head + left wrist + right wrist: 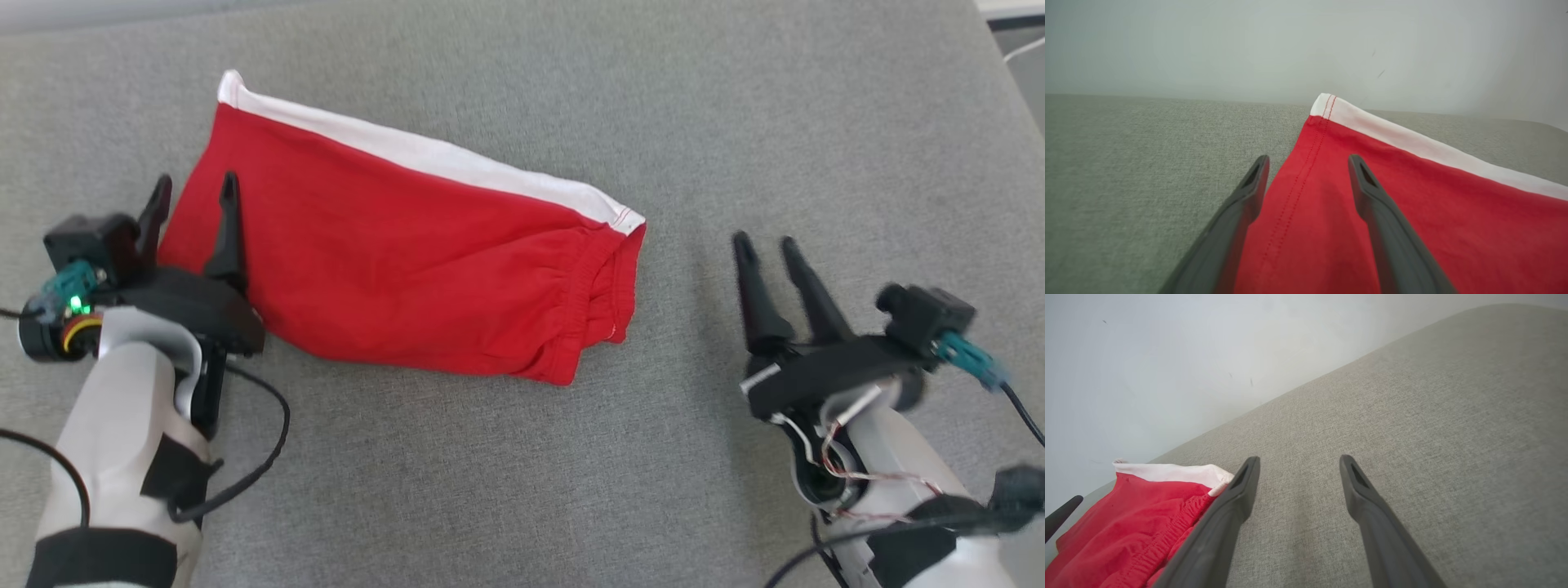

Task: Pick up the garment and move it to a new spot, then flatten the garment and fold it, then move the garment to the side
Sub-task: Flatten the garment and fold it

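Closest to the lens, left gripper (1309, 159): jaws spread wide, pinching nothing. Between its 2 fingers, the stitched hem edge of the garment (1412, 212), red shorts with 1 white stripe (1433, 153) along the far side, beyond the inner jaw. Outer finger over bare grey surface (1126, 183), just beside the hem; inner finger over red cloth. Contact between fingertips and cloth: cannot tell. Ahead of both jaws, the hem corner, then more grey, then a pale wall (1290, 41).

Right gripper (1300, 458): jaws likewise spread, pinching nothing, with bare grey surface between them. Off its inner jaw, the gathered waistband (1167, 535) end of the shorts, partly hidden behind that finger in the wrist view, clear of both fingertips in the head view.

From the head camera: garment lying fairly flat between the 2 grippers, hem end under the left jaws, waistband end toward the right jaws but apart from them.
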Controlling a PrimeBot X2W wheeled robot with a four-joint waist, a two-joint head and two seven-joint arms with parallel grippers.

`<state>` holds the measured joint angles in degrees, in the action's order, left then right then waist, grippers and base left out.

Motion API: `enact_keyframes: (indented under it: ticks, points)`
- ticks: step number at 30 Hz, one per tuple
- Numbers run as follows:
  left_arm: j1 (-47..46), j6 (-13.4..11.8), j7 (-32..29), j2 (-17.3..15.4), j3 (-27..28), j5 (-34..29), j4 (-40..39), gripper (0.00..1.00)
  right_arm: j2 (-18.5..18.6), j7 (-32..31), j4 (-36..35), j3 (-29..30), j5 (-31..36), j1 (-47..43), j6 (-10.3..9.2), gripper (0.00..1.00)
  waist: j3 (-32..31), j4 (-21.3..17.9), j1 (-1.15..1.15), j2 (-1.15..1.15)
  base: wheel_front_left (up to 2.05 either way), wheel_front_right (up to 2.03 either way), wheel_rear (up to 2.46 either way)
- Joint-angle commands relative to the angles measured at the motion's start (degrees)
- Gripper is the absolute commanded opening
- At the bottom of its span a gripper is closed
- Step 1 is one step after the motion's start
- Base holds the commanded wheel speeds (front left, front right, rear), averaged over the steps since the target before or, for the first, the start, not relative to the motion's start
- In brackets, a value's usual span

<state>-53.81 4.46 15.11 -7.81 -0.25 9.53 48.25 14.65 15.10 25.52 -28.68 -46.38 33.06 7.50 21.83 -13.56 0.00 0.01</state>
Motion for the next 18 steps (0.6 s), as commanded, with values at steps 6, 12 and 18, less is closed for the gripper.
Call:
enact_keyframes:
  ticks: [6,12,18]
  points:
    - [4.0,-0.2,0.1,-0.2,1.7,-0.9,0.3,1.0,-4.2,0.0,-1.8,13.6,16.9,-6.4,-0.02,1.0,-2.7,0.1,0.0,-0.01,0.0,0.0,0.0]
    - [5.7,-0.3,0.1,-0.5,3.9,-0.2,2.2,1.0,-7.5,0.0,-3.5,20.1,24.2,-10.4,-0.02,1.0,-3.3,-0.7,0.0,-0.01,0.0,0.0,0.0]
    - [6.0,-0.5,0.1,-1.1,4.5,-1.0,5.0,1.0,-8.5,0.0,-3.8,21.6,25.2,-11.8,-0.02,1.0,-3.1,-1.5,0.0,-0.01,0.0,0.0,0.0]
